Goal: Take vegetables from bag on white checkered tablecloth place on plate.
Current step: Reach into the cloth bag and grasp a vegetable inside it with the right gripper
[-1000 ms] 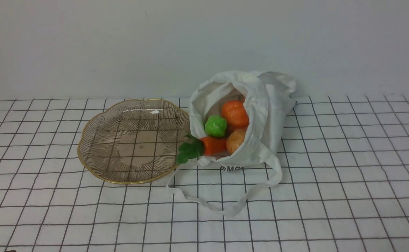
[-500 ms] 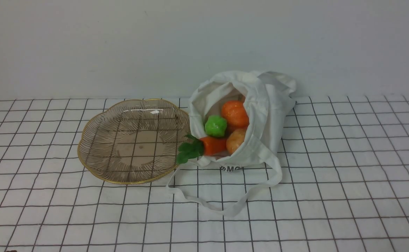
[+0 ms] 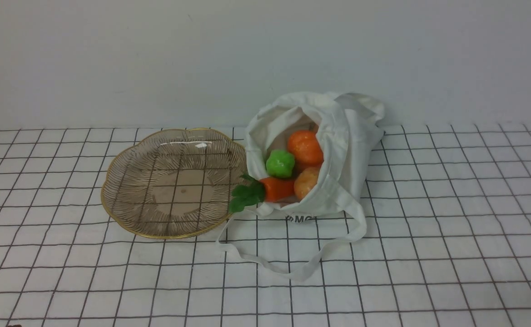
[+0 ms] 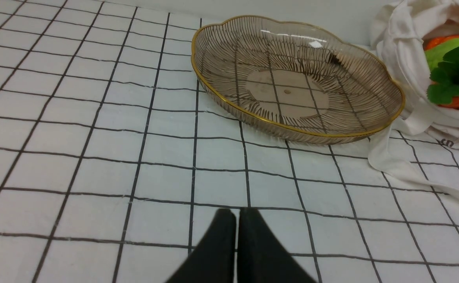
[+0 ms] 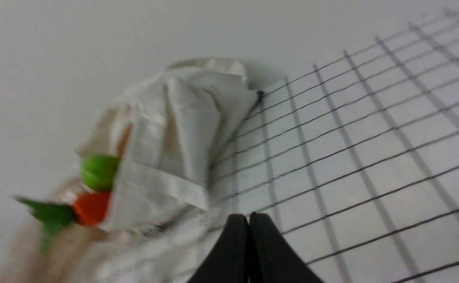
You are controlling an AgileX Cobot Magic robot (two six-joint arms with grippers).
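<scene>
Tools [image 4: 237,214] [image 5: 249,220]: both closed together, holding nothing | Vegetables [image 3: 280,164]: in bag [image 3: 358,150], right of plate [image 3: 176,190] | Handling: probably light, firm, slippery; grip carrot [image 3: 276,189] around its thick body, beside leaves [image 3: 247,195]

- And behind it all stands a plain, smooth, pale grey wall [image 3: 156,59], running the full width of the front view!
- Look there, a small faint mark high on that wall, left of the middle!
- The light falls soft across it, the grey a touch darker toward the top in the front view.
- Over in the right wrist view, the wall shows blurred, a dim grey, its finer detail too soft to tell!
</scene>
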